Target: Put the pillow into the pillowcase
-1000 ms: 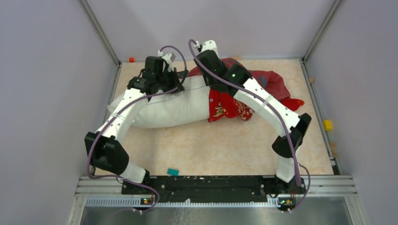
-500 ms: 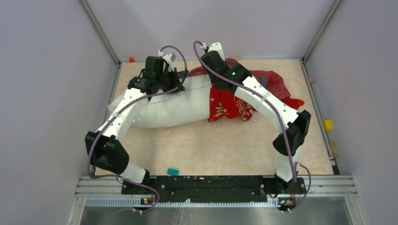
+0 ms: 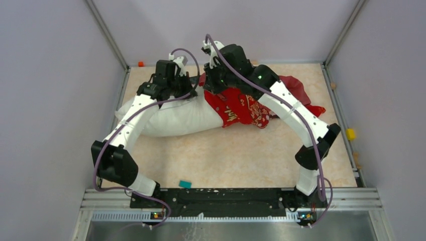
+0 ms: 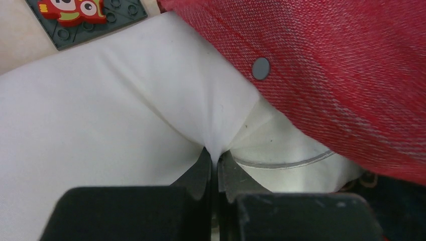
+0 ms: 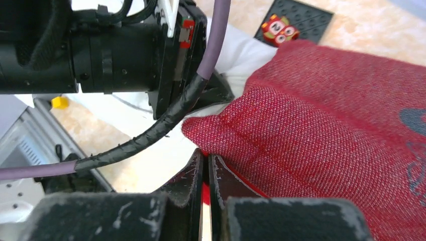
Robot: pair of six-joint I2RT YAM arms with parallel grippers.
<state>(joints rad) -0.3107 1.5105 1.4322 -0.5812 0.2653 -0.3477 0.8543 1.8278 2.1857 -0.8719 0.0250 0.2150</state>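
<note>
The white pillow [image 3: 173, 116] lies across the back left of the table, its right end inside the red pillowcase [image 3: 241, 108]. My left gripper [image 3: 187, 91] is shut on a pinch of the pillow's fabric near its far edge; in the left wrist view the pillow [image 4: 100, 115] bunches into my left gripper [image 4: 215, 156], with the pillowcase [image 4: 341, 75] just to the right. My right gripper [image 3: 211, 84] is shut on the pillowcase's open edge, close beside the left gripper. In the right wrist view the right gripper [image 5: 206, 156] pinches the pillowcase [image 5: 321, 135].
A grey baseplate with a red owl figure [image 4: 75, 12] lies beyond the pillow, also in the right wrist view [image 5: 294, 22]. A small teal block [image 3: 185, 184] sits near the front edge, a yellow block [image 3: 350, 134] at the right wall, an orange one [image 3: 141, 64] at the back left.
My right gripper has pulled the pillowcase's open edge leftward over the pillow, so more of the pillow is covered in red. The left arm has stayed in place.
</note>
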